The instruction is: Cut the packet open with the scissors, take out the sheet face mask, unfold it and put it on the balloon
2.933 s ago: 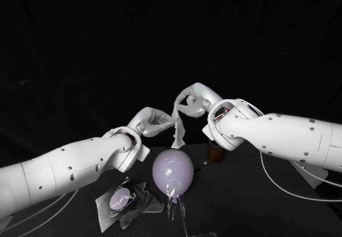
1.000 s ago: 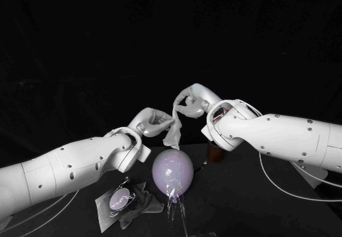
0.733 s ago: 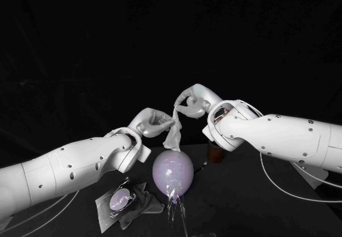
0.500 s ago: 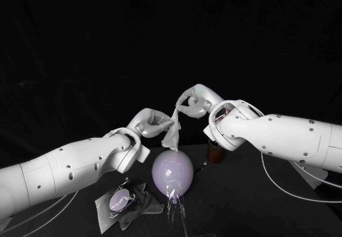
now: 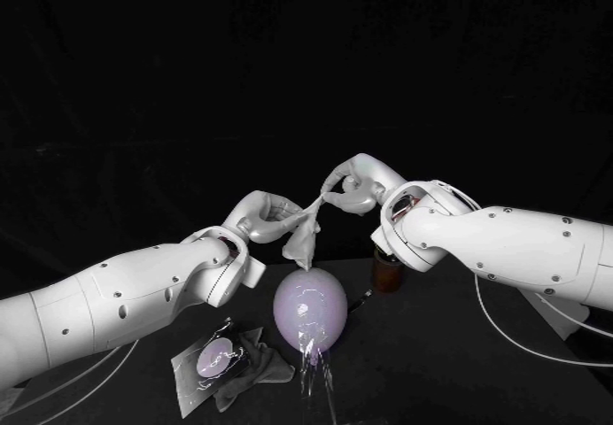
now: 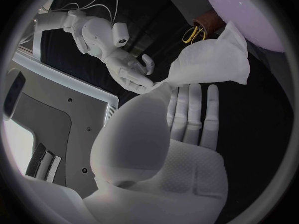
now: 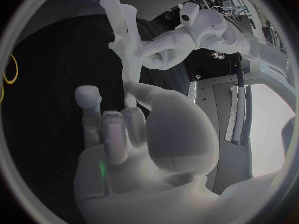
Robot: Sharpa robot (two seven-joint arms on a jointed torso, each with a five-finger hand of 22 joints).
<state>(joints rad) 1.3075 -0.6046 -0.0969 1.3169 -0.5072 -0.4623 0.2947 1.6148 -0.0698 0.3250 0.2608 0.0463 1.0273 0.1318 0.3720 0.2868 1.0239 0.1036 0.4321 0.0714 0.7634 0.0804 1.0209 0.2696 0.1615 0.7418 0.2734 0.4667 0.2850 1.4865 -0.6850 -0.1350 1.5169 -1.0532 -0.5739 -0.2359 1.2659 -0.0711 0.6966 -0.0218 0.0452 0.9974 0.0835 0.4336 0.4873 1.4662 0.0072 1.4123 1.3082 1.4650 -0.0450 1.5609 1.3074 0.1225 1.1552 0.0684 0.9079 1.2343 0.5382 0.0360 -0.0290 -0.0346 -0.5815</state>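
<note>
The white sheet mask (image 5: 304, 232) hangs crumpled just above the pale purple balloon (image 5: 309, 305), which stands upright at the table's middle. My left hand (image 5: 266, 217) pinches the mask on its left side. My right hand (image 5: 352, 186) pinches its top corner from the right. In the left wrist view the mask (image 6: 212, 62) spreads as a folded wedge beyond my left hand (image 6: 181, 134), with my right hand (image 6: 131, 74) at its tip and the balloon (image 6: 249, 10) behind. The right wrist view shows the mask (image 7: 124, 40) as a narrow strip between my right hand (image 7: 118, 129) and my left hand (image 7: 162, 52).
The cut packet (image 5: 217, 359) lies flat at the front left of the balloon, with clear film (image 5: 313, 376) trailing from the balloon's base. A brown holder (image 5: 386, 273) stands right of the balloon. The yellow scissor handles (image 6: 192, 34) stick out of it.
Both hands have moved only slightly. The mask is still held between them, and its lower end still hangs just above the balloon.
</note>
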